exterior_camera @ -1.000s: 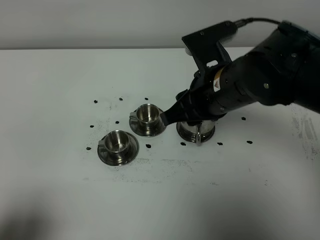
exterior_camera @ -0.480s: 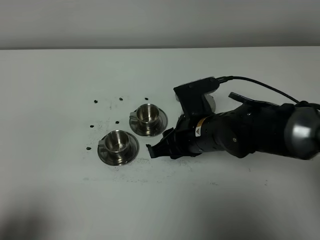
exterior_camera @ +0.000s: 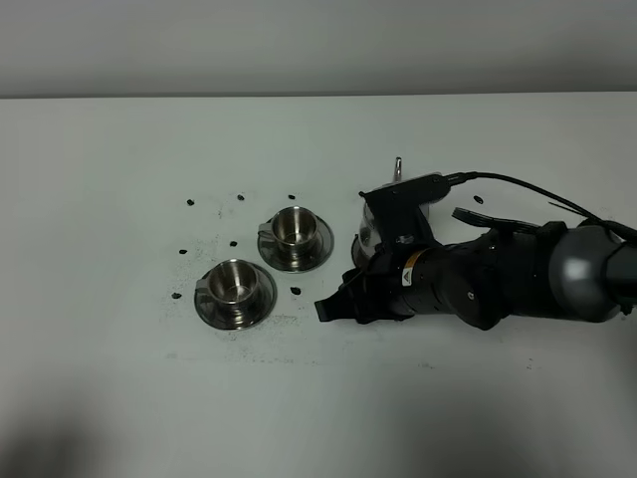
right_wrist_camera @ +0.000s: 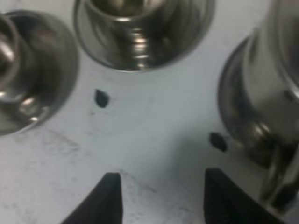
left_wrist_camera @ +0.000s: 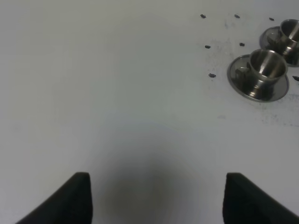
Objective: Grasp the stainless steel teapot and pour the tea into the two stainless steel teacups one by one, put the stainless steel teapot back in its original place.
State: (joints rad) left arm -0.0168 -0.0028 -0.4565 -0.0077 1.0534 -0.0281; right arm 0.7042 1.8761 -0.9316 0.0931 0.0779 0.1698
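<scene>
The stainless steel teapot point(exterior_camera: 366, 236) stands on the table, mostly hidden behind my right arm; in the right wrist view the teapot point(right_wrist_camera: 273, 74) rests just beside one finger. My right gripper point(exterior_camera: 330, 307) point(right_wrist_camera: 161, 198) lies low in front of the pot, open, with only bare table between its fingers. The two teacups sit on their saucers to the left of it: the far cup point(exterior_camera: 295, 227) point(right_wrist_camera: 140, 28) and the near cup point(exterior_camera: 236, 282) point(right_wrist_camera: 23, 70). My left gripper point(left_wrist_camera: 161, 200) hangs open over bare table, well away from the near cup point(left_wrist_camera: 266, 67).
Small dark specks point(exterior_camera: 296, 290) dot the white table point(exterior_camera: 119, 398) around the cups and pot. A black cable point(exterior_camera: 518, 184) runs along the right arm. The table's far edge meets a grey wall point(exterior_camera: 299, 50).
My right arm has dropped from above the teapot to lie low over the table, its open gripper now in front of the pot. The cups and the left gripper have not moved.
</scene>
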